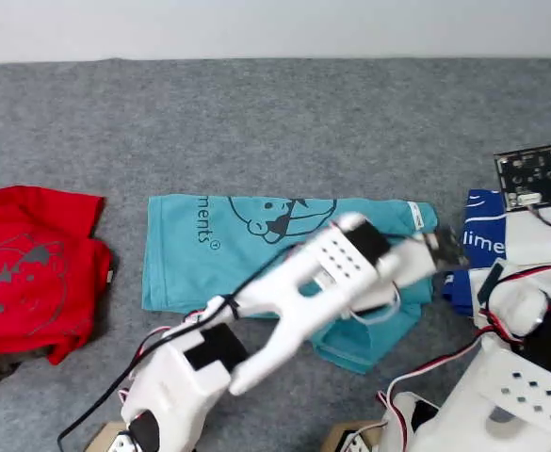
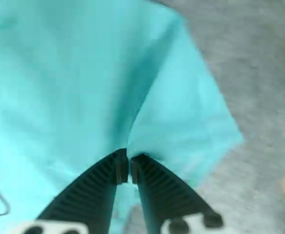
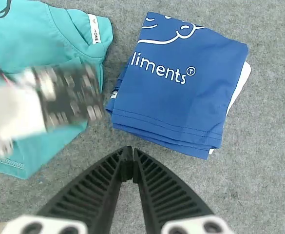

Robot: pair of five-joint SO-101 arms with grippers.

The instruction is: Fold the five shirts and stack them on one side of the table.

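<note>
Left claw (image 2: 128, 165) is pinched down tight on the teal shirt (image 2: 59, 73), with a crease of cloth running away from its tips. The fabric spreads out on all sides of that claw, and one corner of the shirt ends on grey tabletop (image 2: 259, 58) just past it. From the high view, the left arm (image 1: 294, 301) stretches across the teal shirt (image 1: 218, 254), which lies mostly flat. Its sleeve near the collar end is bunched up under the wrist.

Over to the right claw (image 3: 132, 163): its fingers are pressed together with nothing between them. It hangs over bare tabletop (image 3: 269, 146). Just ahead of its tips sits the blue shirt (image 3: 181, 83), folded into a neat block with the layered edges facing the claw. A sliver of white shirt (image 3: 243, 80) peeks out from beneath on the far side. Ahead and off to the side of this claw is the collar end of the teal shirt (image 3: 30, 34), just beside the blue one but not touching it. The left arm's wrist (image 3: 40, 105) hovers above the teal cloth.

Well away from both claws, beyond the far end of the teal shirt, the red shirt (image 1: 30, 264) lies rumpled and unfolded. The blue shirt (image 1: 482, 235) sits at the opposite end of the tabletop (image 1: 303, 122).
</note>
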